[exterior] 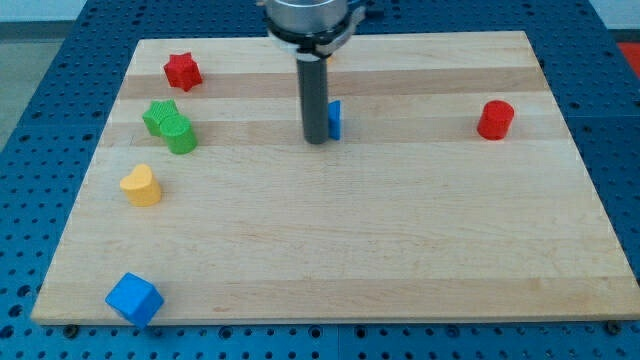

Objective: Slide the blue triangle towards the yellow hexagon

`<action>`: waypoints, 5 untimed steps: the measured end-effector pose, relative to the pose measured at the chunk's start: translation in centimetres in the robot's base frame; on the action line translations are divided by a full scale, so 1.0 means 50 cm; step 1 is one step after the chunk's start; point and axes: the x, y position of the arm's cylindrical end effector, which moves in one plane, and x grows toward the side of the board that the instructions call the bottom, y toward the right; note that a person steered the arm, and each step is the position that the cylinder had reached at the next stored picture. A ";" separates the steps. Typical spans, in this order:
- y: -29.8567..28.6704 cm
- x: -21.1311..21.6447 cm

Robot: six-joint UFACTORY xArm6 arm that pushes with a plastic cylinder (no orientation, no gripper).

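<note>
My tip (316,141) rests on the board a little above the middle, just to the view's left of centre. A small blue block (335,118) sits right against the rod's right side; the rod hides most of it, so I cannot make out its shape. A yellow block (141,186) with a rounded, lobed top lies far off at the view's left, below and to the left of my tip. The tip looks to be touching the blue block or very nearly so.
A red star (182,71) lies at the top left. Two green blocks (170,125) sit together just above the yellow one. A blue cube (134,298) is at the bottom left corner. A red cylinder (495,119) stands at the right. The wooden board (400,250) lies on a blue perforated table.
</note>
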 end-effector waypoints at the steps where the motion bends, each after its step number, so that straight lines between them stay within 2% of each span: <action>1: 0.071 -0.058; 4: 0.238 -0.186; 5: 0.252 -0.188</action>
